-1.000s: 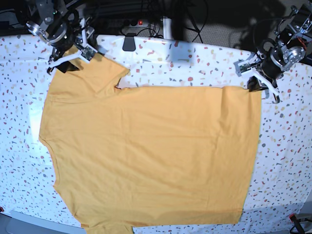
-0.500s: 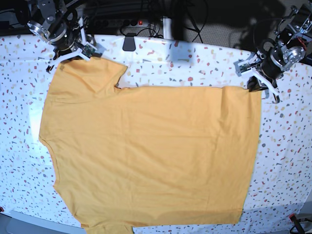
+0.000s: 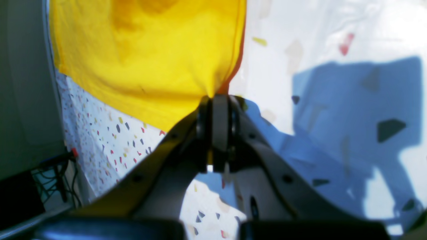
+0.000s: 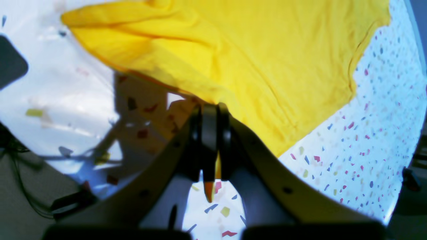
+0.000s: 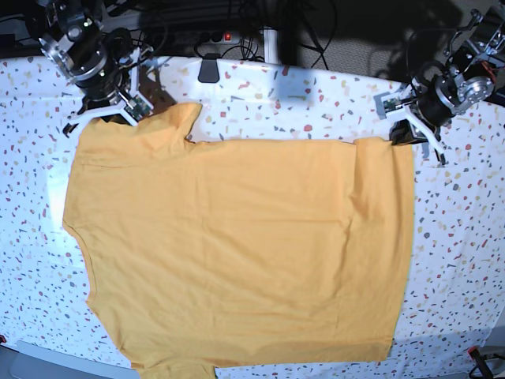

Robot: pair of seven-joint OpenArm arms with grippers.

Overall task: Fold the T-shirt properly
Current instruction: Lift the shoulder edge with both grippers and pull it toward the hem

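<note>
T-shirt (image 5: 237, 245) corners newly lifted, both end effectors clamped

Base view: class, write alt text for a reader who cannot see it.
A mustard T-shirt lies spread flat on a speckled white table. The right gripper pinches its sleeve at top left; the left gripper pinches the hem corner at top right.

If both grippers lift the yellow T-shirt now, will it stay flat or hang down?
The T-shirt will probably sag between the two held corners: the cloth already bunches into soft folds at the right gripper and the left gripper. It looks thin and light, so it should lift easily. The part lying on the table may drag and wrinkle.
</note>
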